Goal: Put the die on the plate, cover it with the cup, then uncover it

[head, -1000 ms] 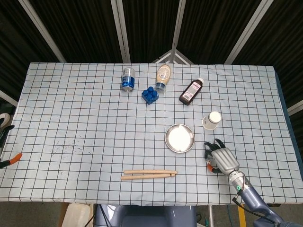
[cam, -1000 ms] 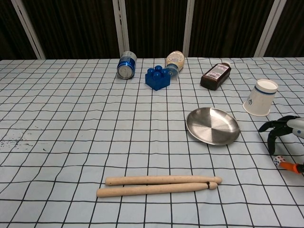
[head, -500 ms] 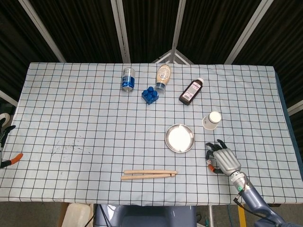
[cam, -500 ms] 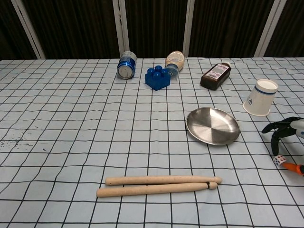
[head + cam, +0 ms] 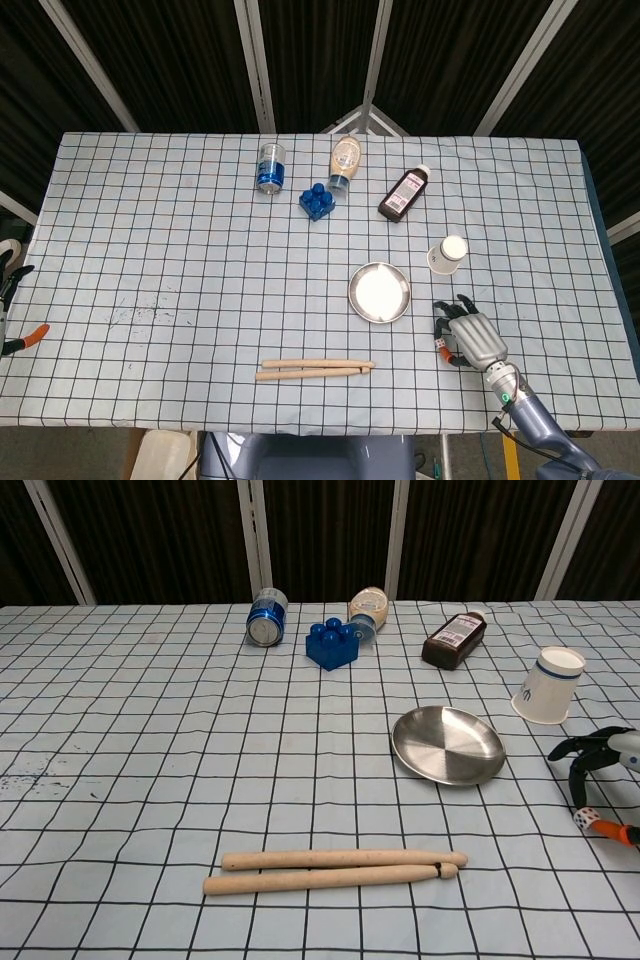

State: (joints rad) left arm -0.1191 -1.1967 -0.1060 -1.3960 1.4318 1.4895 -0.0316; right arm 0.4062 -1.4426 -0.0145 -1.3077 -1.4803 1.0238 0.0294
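- The right hand, grey-backed with black fingers, hovers low over the bench, which wears a white cloth with a black grid, near its right front edge; the left hand is in sight too, at the left edge.
- Its fingers curl downward and stand apart, like a loose claw, over the small white die with dark pips.
- One fingertip comes down at the die's upper edge, and it and the thumb are closed on the die.
- The die lies on the cloth, touching or right against the hand's own orange-tipped thumb.
- The round shiny metal plate sits on the cloth to the left of the hand, apart from it, with nothing on it.
- The white paper cup with a blue band stands upside down and slightly tilted, behind the hand and to the right of the plate.
- Two pale wooden sticks lie side by side near the front edge.
- At the back lie a blue can, a blue toy brick and a brown bottle.
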